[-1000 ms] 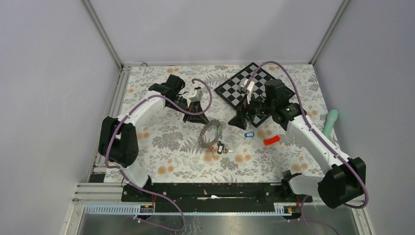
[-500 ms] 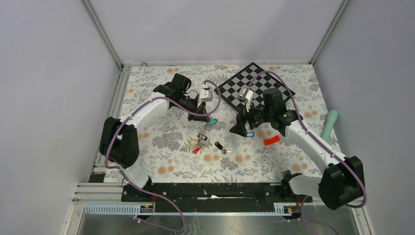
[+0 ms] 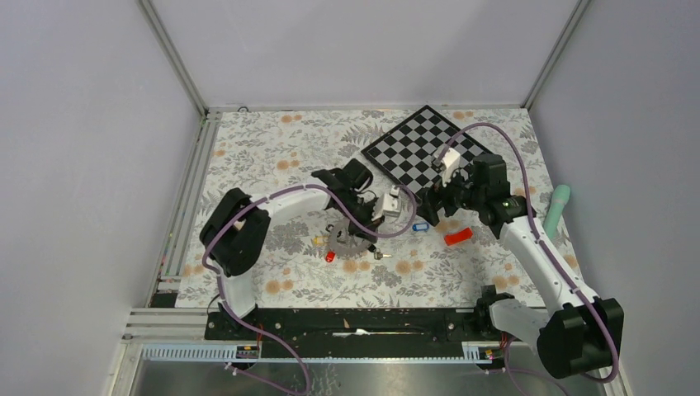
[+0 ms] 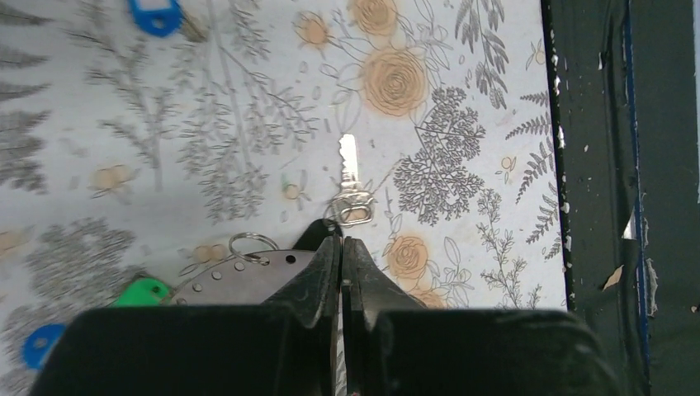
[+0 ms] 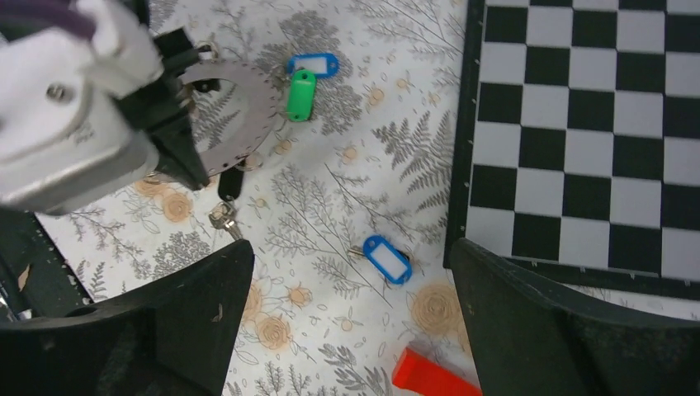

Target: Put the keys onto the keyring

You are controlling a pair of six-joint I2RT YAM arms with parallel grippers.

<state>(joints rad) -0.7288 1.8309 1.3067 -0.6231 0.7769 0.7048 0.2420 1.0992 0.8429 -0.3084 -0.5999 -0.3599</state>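
The keyring [image 3: 338, 242] [image 4: 239, 279] [image 5: 252, 99] is a grey perforated ring lying mid-table. A green-tagged key [image 5: 301, 93] and a blue-tagged one [image 5: 314, 64] sit at its rim, with yellow [image 3: 318, 240] and red [image 3: 331, 256] tags on its other side. My left gripper [image 3: 363, 233] [image 4: 341, 242] is shut, fingers lying over the ring's band and tips just past its rim; nothing shows pinched between them. A black-tagged key [image 5: 231, 183] [image 4: 352, 186] lies just beyond the tips. My right gripper [image 3: 429, 214] [image 5: 351, 247] hangs wide open above a loose blue-tagged key [image 3: 420, 226] [image 5: 386, 258].
A red oblong block [image 3: 458, 238] [image 5: 433, 375] lies just right of the loose blue key. The chequered board [image 3: 425, 153] [image 5: 578, 124] sits behind the right gripper. A mint-green object [image 3: 559, 206] lies at the right edge. The black base rail [image 4: 619, 165] runs along the near side.
The left arm has swung from the back left to the table's centre. The keyring, tilted up before, now lies lower. The right gripper has shifted rightward, above the loose blue key.
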